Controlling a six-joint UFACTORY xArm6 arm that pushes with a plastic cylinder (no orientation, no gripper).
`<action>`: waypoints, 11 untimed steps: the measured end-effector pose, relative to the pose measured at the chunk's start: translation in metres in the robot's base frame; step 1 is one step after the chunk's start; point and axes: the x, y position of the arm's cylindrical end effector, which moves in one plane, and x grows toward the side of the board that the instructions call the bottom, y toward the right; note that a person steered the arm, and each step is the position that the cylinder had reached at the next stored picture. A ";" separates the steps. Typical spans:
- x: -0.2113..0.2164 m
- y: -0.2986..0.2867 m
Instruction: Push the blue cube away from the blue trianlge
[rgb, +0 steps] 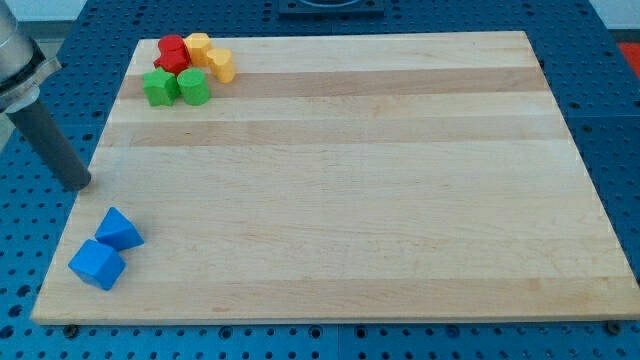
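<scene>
The blue cube (97, 264) lies near the board's bottom left corner. The blue triangle (119, 229) sits just above and to the right of it, touching it. My tip (78, 185) is at the view's left, just off the board's left edge, above the triangle and apart from both blue blocks.
A cluster sits at the board's top left: two red blocks (173, 53), two yellow blocks (198, 46) (221, 65), a green star-like block (159, 87) and a green block (194, 87). The wooden board (340, 180) lies on a blue perforated table.
</scene>
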 end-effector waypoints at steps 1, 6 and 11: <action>0.051 0.000; 0.109 0.065; 0.116 0.135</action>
